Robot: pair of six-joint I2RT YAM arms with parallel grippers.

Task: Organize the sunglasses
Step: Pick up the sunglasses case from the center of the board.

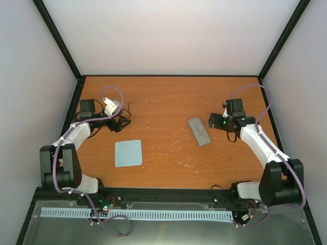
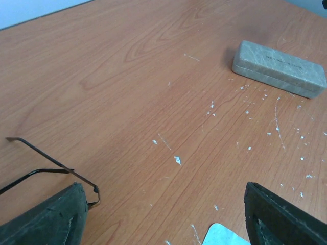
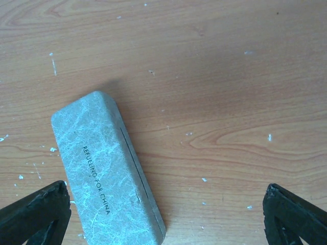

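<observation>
Left arm: the left gripper (image 1: 120,122) sits at the left-centre of the overhead frame, well above the bench (image 1: 163,97). In the left wrist view its jaws stand wide apart with bare wood between them, and nothing is clamped.

Sunglasses (image 2: 51,163): in the lower left of the left wrist frame, right beside the left-hand finger (image 2: 48,219). Two thin black arms are visible, one reaching up and to the left. The front of the frame passes behind that finger, so contact cannot be confirmed. Overhead, only faint dark lines show at the gripper's tip.

Light blue cloth (image 1: 127,153): flat on the bench, below and slightly right of the left gripper in the overhead frame. It is clear of both the sunglasses and the case.

Grey case (image 1: 199,131): closed, lying at an angle right of centre in the overhead frame, well apart from the sunglasses. The lid carries printed lettering.

Right arm: the right gripper (image 1: 213,121) is just beside the case's upper right end in the overhead frame. In the right wrist view its jaws are fully spread and empty. The case lies in the lower left of that frame, near the left-hand finger (image 3: 33,217); contact cannot be determined.
</observation>
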